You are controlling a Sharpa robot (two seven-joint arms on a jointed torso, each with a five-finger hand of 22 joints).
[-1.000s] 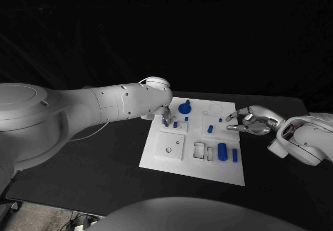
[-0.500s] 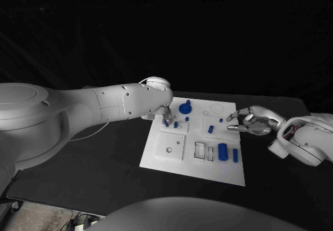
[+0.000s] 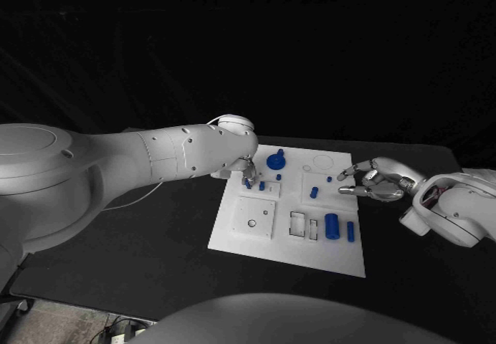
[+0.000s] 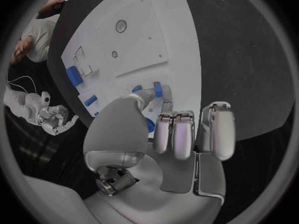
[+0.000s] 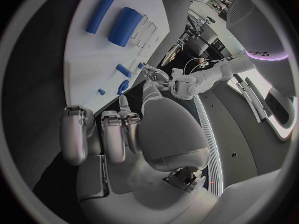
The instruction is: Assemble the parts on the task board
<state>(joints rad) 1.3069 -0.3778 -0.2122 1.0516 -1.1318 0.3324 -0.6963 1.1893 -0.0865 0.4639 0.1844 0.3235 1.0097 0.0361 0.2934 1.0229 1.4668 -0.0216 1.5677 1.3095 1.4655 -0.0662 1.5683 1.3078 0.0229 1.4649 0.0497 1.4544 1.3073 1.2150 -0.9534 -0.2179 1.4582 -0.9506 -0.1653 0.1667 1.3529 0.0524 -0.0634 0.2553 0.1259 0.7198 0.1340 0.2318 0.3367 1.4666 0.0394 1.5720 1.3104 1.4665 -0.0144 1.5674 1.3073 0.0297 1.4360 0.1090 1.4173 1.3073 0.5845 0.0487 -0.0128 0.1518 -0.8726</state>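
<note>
The white task board (image 3: 271,240) lies mid-table. At its far left corner my left hand (image 3: 245,170) reaches down; in the left wrist view the left hand (image 4: 177,134) pinches a small blue peg (image 4: 158,89) between thumb and a fingertip, the peg standing on the board (image 4: 143,35). A second small peg (image 3: 261,186) stands beside it. My right hand (image 3: 372,183) hovers at the board's right edge, fingers apart and holding nothing. A blue round knob (image 3: 275,160), a thick blue cylinder (image 3: 331,225) and a slim blue bar (image 3: 350,231) also sit on the board.
A raised square block with a hole (image 3: 253,217) and rectangular slots (image 3: 304,224) occupy the board's near half. Small blue pegs (image 3: 313,192) stand near its middle. Black table (image 3: 145,251) surrounds the board on every side.
</note>
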